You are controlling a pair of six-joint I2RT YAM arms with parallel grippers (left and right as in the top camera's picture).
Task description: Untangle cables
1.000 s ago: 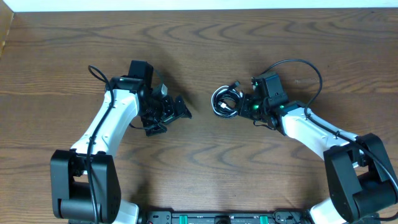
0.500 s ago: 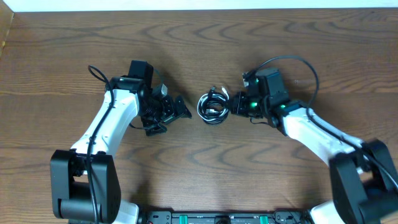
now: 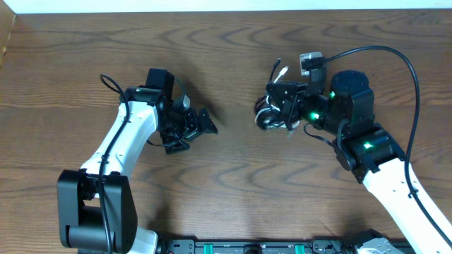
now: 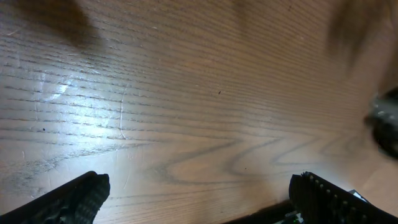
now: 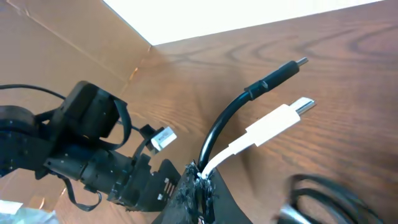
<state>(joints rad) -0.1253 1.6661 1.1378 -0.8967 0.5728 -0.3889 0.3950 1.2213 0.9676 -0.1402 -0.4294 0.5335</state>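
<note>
The cables (image 3: 267, 117) form one small coiled bundle of black and white cord at the fingertips of the right gripper (image 3: 275, 106), whose fingers (image 5: 198, 190) are pressed together on the strands. From that pinch a black cable (image 5: 249, 96) and a white cable (image 5: 267, 127) rise side by side, each ending in a free plug. The coil hangs blurred just beside the right gripper; whether it touches the table (image 3: 233, 190) cannot be told. The left gripper (image 3: 196, 134) sits well apart, to the left of the right gripper, its fingers (image 4: 74, 198) spread over bare wood and holding nothing.
</note>
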